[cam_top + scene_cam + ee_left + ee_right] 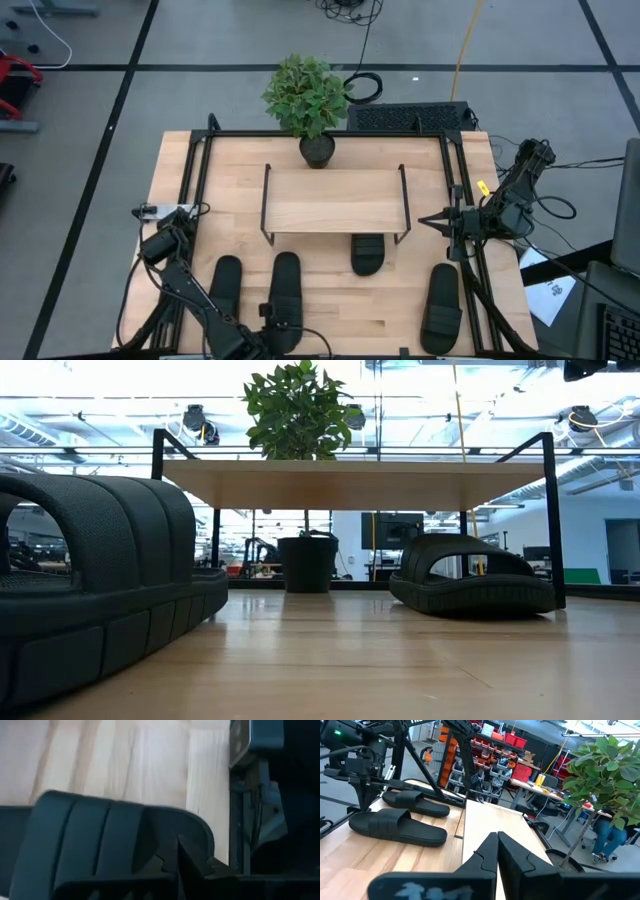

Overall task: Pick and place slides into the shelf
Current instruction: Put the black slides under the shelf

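Four black slides lie sole-down on the table: two side by side at near left (225, 285) (285, 290), one with its heel under the shelf (367, 252) (475, 585), one at near right (441, 305). The shelf (335, 200) stands mid-table on thin black legs. My left gripper (272, 320) is shut, low over the near part of the second slide, its fingertips (177, 851) in front of that slide's ribbed strap (90, 840). My right gripper (437, 220) is shut (497, 840), in the air beside the shelf's right end, pointing left. My left gripper is shut close above the toe end of the second slide from the left, coming from the table's left side. I cannot tell whether its fingertips touch the slide. The slide lies flat on the table.
A potted plant (310, 100) stands behind the shelf at the far edge. Black rails (195, 190) (455, 190) run along both table sides. Bare wood lies between the slides (390, 310). A person sits in the room beyond (607, 835).
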### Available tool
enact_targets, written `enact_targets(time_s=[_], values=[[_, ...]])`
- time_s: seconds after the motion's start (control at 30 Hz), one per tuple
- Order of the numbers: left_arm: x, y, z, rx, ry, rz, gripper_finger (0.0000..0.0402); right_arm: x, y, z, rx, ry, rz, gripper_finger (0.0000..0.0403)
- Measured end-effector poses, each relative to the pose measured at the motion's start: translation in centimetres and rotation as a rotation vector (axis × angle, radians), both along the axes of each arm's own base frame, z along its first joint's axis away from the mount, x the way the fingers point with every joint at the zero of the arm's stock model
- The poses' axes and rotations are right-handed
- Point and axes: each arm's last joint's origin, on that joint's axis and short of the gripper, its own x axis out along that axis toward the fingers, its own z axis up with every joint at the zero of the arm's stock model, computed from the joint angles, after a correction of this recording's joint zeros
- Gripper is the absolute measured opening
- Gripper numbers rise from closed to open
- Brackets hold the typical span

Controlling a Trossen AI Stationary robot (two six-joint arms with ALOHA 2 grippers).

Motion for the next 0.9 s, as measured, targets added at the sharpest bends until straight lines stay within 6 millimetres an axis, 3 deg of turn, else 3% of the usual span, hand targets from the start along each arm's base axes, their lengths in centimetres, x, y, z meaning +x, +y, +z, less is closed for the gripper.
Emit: enact_targets(time_s=[0.47,0.9], values=[[-0.3,-0.2,-0.2,-0.004,-0.034,0.072,0.0089,0.0,0.0,0.0,-0.054,0.004,0.004,0.0000],[-0.9,0.0,-0.4,-0.026,0.074,0.067,0.0268,0.0,0.0,1.1,-0.110,-0.065,0.006,0.0000]])
